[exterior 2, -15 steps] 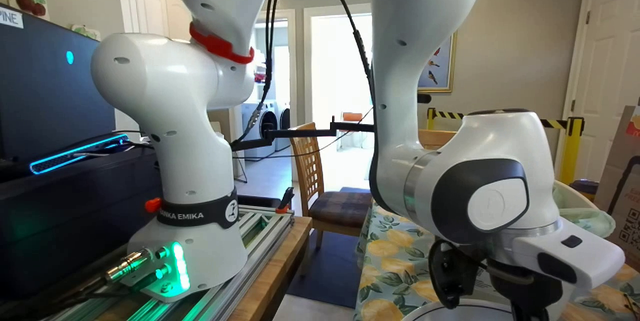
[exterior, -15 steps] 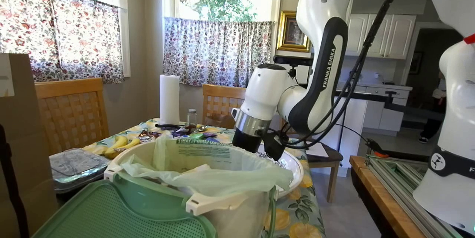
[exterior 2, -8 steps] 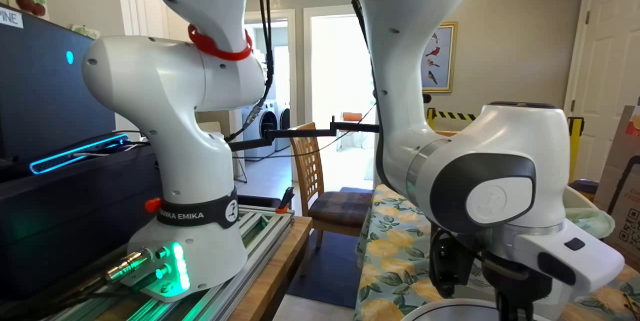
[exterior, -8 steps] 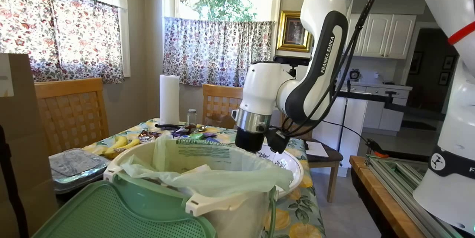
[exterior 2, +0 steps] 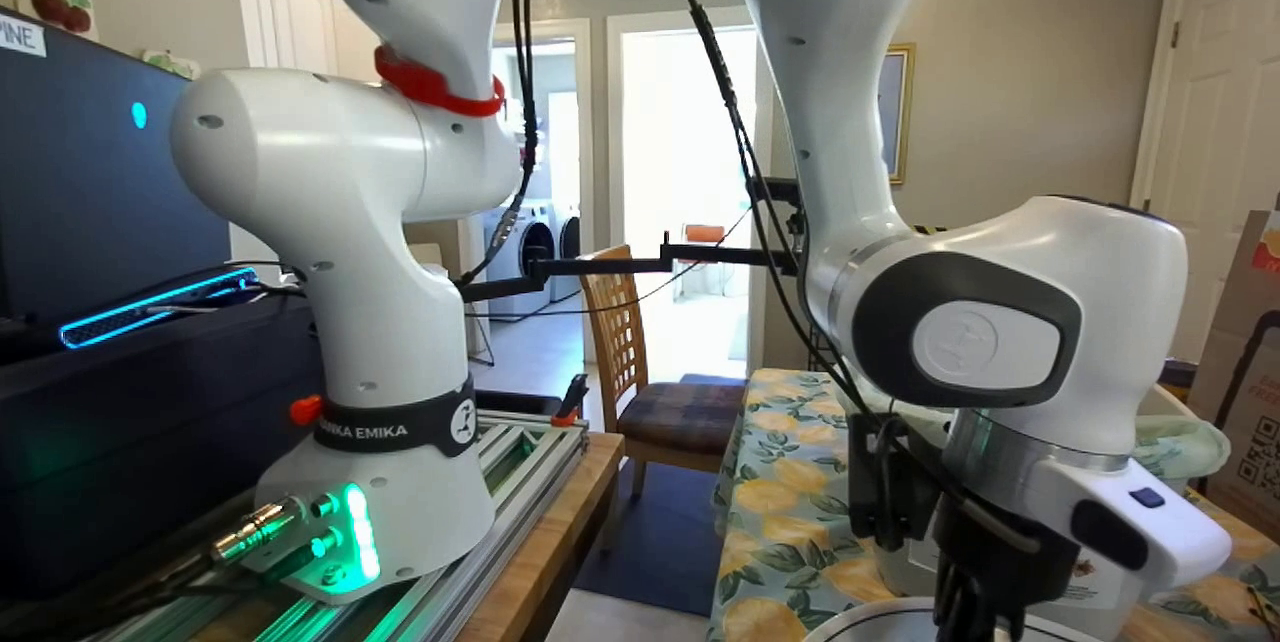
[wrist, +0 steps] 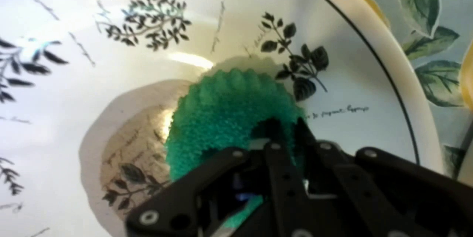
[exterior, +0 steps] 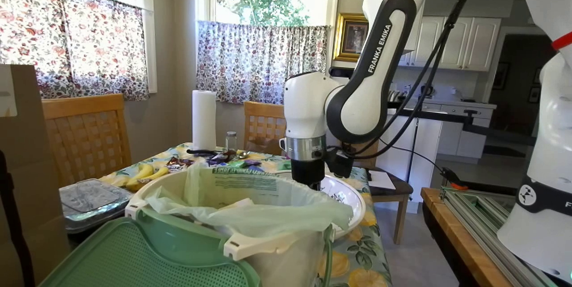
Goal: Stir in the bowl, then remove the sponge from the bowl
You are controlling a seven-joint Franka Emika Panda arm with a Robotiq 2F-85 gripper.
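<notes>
The wide white bowl point(exterior: 358, 202) with dark leaf prints stands on the table behind the bin. Its rim also shows low in an exterior view point(exterior 2: 850, 619) and its inside fills most of the wrist view point(wrist: 377, 63). A green round sponge point(wrist: 221, 119) with a scalloped edge and dark holes lies in the bowl in the wrist view. It is hidden in both exterior views. My gripper point(wrist: 286, 128) points down into the bowl. Its fingers are nearly together at the sponge's right side, one in a hole, one outside the edge, with green foam between. The fingertips are hidden in an exterior view point(exterior: 316, 186).
A large bin point(exterior: 286, 251) with a translucent liner point(exterior: 254, 215) stands close beside the bowl, with a green lid point(exterior: 147, 255) in front. Bananas point(exterior: 145, 175), a foil-covered tray point(exterior: 96, 195), a jar point(exterior: 231, 142) and a paper towel roll point(exterior: 203, 119) are on the table.
The hand has gone from tilted to nearly upright over the bowl. The fingers have shifted left in the exterior view facing the robot base. The forearm has swung higher.
</notes>
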